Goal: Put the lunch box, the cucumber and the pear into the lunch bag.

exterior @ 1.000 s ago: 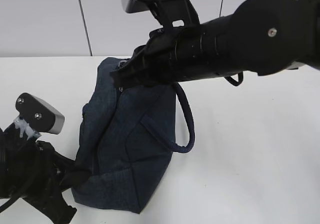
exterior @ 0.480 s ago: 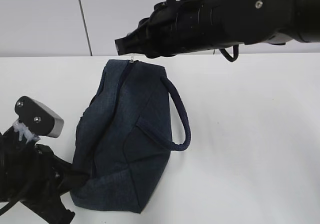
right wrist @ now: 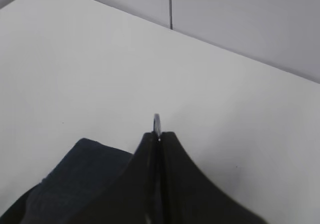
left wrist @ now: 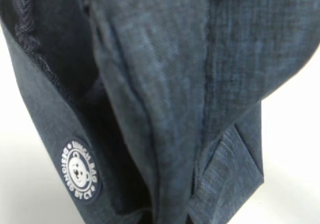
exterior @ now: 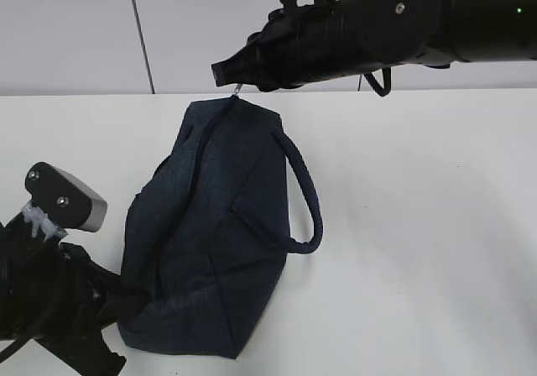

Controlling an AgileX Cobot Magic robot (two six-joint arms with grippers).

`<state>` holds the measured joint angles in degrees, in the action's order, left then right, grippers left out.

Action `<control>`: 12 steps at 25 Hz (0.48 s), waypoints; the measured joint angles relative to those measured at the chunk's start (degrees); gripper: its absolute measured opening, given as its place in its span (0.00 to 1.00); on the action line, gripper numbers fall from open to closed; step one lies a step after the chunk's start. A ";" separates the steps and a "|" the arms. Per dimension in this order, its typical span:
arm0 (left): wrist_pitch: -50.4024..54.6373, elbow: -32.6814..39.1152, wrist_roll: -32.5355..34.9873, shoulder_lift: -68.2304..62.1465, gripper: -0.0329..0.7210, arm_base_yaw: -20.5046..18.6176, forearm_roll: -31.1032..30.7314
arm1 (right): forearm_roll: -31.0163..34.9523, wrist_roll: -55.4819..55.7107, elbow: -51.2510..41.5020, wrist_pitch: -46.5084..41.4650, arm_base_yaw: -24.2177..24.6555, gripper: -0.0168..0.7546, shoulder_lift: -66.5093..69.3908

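Note:
The dark navy lunch bag (exterior: 218, 225) lies on its side on the white table, its loop handle (exterior: 306, 191) curving out to the right. My right gripper (exterior: 228, 74) hangs over the bag's far end, shut on the metal ring zipper pull (right wrist: 157, 120), whose tip pokes out above the closed fingertips (right wrist: 150, 144). My left gripper (exterior: 126, 296) is at the bag's near left corner, shut on the fabric. The left wrist view is filled with folded navy cloth (left wrist: 165, 84). The lunch box, the cucumber and the pear are out of view.
A round white bear logo patch (left wrist: 80, 170) sits on the bag's side. Bare white table (exterior: 419, 250) spreads to the right of the bag and beyond its far end (right wrist: 100, 59). Grey wall panels (exterior: 75, 32) stand behind the table.
My right arm has drawn back toward the far edge with the zipper pull, stretching the bag's far end out. The left gripper has kept its hold at the near corner.

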<state>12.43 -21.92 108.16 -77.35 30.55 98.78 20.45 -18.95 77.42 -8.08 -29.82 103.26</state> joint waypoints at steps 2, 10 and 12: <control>0.06 0.00 0.00 0.00 0.06 0.00 0.00 | 1.28 0.00 1.52 -2.14 1.12 0.02 1.42; 0.11 0.00 0.07 0.00 0.06 0.07 0.00 | 6.41 0.00 9.99 -8.79 3.50 0.02 8.23; 0.11 0.00 0.12 0.00 0.06 0.07 0.00 | 7.44 0.00 11.34 -9.48 3.73 0.02 9.42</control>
<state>12.54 -21.92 108.28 -77.35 30.62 98.78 27.89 -18.95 88.75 -17.56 -26.08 112.67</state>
